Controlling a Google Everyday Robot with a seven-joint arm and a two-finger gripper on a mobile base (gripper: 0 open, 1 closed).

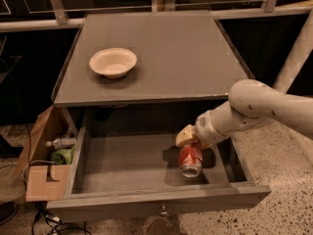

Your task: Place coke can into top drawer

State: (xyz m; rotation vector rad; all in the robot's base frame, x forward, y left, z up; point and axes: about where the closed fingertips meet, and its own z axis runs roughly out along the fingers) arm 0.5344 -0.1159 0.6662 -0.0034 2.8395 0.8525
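Note:
The coke can (pixel 190 159), red-orange with a silver end, hangs upright-tilted inside the open top drawer (pixel 122 163), at its right side, close above the flat grey bottom. My gripper (pixel 188 140) comes in from the right on the white arm (pixel 254 109) and sits right on top of the can, shut on its upper end. A tan finger pad (pixel 185 135) shows above the can. The drawer is pulled fully out, with a small metal pull (pixel 163 210) on its front.
A cream bowl (pixel 113 62) sits on the grey cabinet top (pixel 186 53). A cardboard box (pixel 46 160) with a bottle and green item stands left of the drawer. Cables lie on the speckled floor at lower left. A metal rail runs behind the cabinet.

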